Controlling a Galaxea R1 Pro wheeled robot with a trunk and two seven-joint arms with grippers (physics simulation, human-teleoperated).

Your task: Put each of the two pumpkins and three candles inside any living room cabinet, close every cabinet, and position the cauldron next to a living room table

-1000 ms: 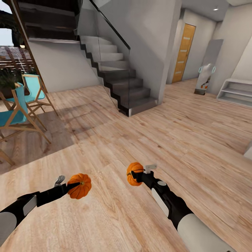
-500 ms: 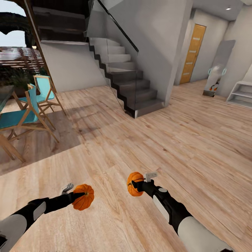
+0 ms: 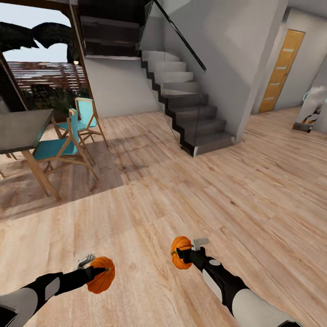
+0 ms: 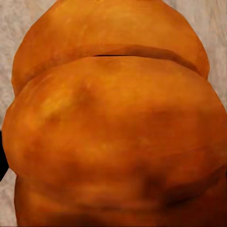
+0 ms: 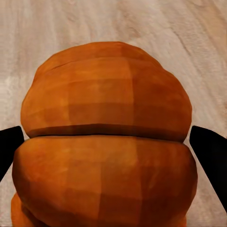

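I carry two orange ribbed pumpkins above the wood floor. My left gripper (image 3: 96, 274) is shut on one pumpkin (image 3: 101, 280) at the lower left of the head view; its orange skin (image 4: 113, 132) looms close in the left wrist view. My right gripper (image 3: 186, 254) is shut on the other pumpkin (image 3: 180, 252) near the lower middle, and the right wrist view has that pumpkin (image 5: 106, 156) between two dark fingertips (image 5: 210, 153). The candles, the cabinet and the cauldron are out of view.
A grey table (image 3: 22, 129) with teal wooden chairs (image 3: 63, 147) stands at the left. A dark staircase (image 3: 195, 118) with a glass rail rises ahead. An orange door (image 3: 278, 70) is at the far right. Open wood floor (image 3: 190, 190) lies ahead.
The whole picture has shifted to the right, so the camera has turned left; the table has come into view. Both arms hold their pumpkins as before, sitting slightly lower in the picture.
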